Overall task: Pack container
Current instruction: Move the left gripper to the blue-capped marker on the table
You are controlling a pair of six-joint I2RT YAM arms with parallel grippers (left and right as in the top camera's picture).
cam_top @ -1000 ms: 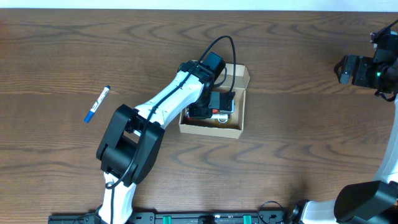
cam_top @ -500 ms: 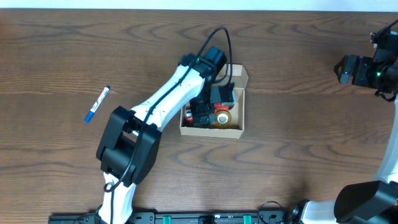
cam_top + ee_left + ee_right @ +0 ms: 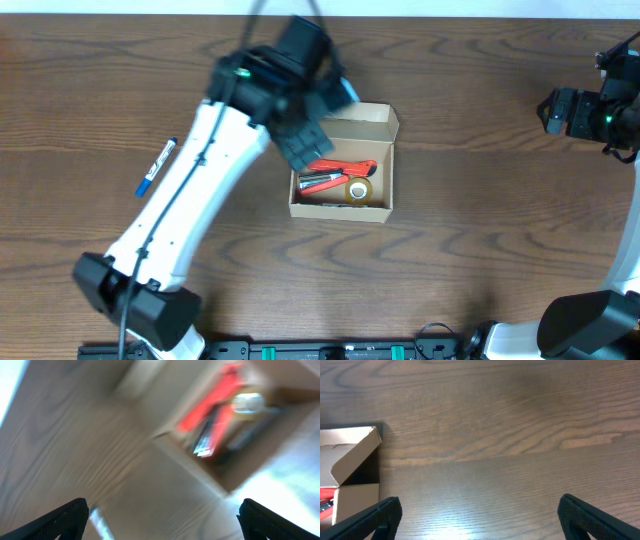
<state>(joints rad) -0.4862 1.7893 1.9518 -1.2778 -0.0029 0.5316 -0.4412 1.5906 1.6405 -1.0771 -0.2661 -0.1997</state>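
Observation:
The container, a small tan cardboard box with its flap lid open, sits mid-table. Inside lie a red-handled tool and a gold roll of tape. My left gripper hovers, blurred, above the box's left rim, open and empty. The left wrist view is smeared: the container with the red tool is far ahead of the open left gripper. A blue-and-white pen lies far left. My right gripper stays at the right edge, open.
The right wrist view has bare wood under the open right gripper, with the container's flap at its left edge. The left arm's white links cross the table's left half.
My left gripper opened inside the box, then rose out and swung up and left. The red tool and tape roll now lie uncovered. The right arm has not moved.

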